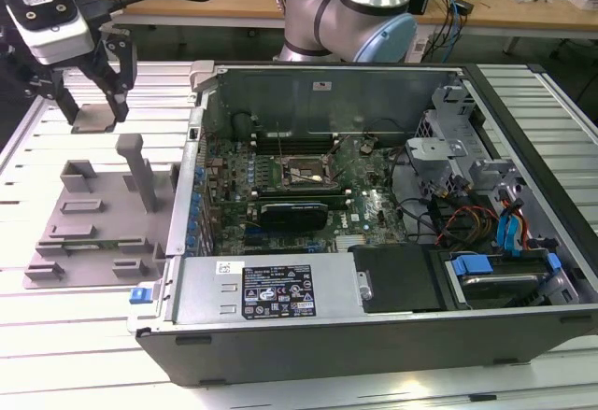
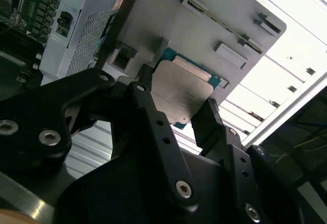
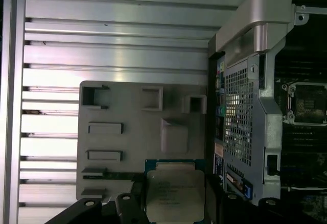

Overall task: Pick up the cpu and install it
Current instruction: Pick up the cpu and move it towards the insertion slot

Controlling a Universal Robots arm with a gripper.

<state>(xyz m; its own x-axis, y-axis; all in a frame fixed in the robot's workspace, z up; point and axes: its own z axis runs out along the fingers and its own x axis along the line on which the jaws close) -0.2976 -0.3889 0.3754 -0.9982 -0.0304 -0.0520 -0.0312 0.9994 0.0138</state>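
Observation:
The cpu (image 1: 93,119) is a flat silvery-grey square, held in the air at the exterior view's far left, above and behind the grey fixture plate (image 1: 93,219). My gripper (image 1: 93,113) is shut on it, one black finger on each side. In the second wrist view the cpu (image 2: 181,94) shows its metal top and green edge between the black fingers (image 2: 153,117). The first wrist view has the cpu (image 3: 175,196) over the near end of the fixture plate (image 3: 133,132). The motherboard's socket (image 1: 297,173) lies open inside the computer case, well to the exterior view's right of my gripper.
The open computer case (image 1: 374,335) fills the middle and right, its metal side wall (image 1: 187,176) standing between fixture and motherboard. An upright grey post (image 1: 140,172) rises from the fixture plate. Cables and drive bays (image 1: 495,233) crowd the case's right end. The arm's base (image 1: 346,8) stands behind.

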